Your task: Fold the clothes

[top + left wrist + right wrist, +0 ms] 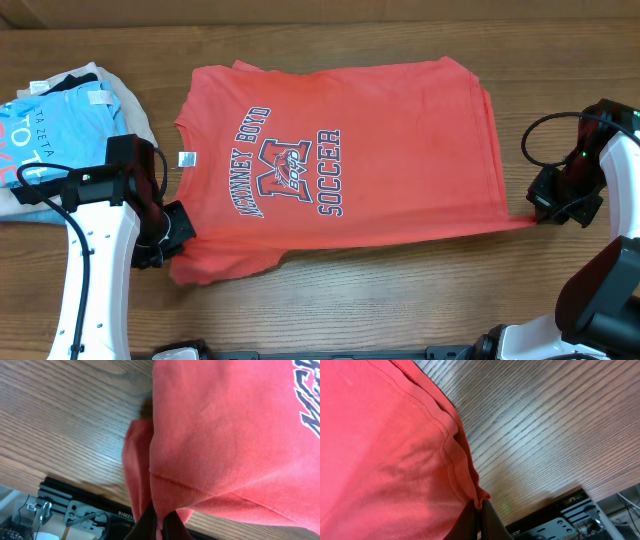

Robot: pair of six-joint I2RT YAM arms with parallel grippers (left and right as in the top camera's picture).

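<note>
Item: coral T-shirt, flat, print up, mid-surface. Left pincer: pinching the near sleeve edge. Right pincer: pinching the near hem corner. Risk: your holds look thin; uneven lifting may slip fabric or skew the fold.

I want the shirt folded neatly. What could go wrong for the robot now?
Both the left gripper and right gripper pinch just a thin edge of the red T-shirt, so it might slip out when lifted. Cloth is bunched by the left grip, so the fold could come out crooked. The pile of other clothes lies near the left arm and might get bumped.
</note>
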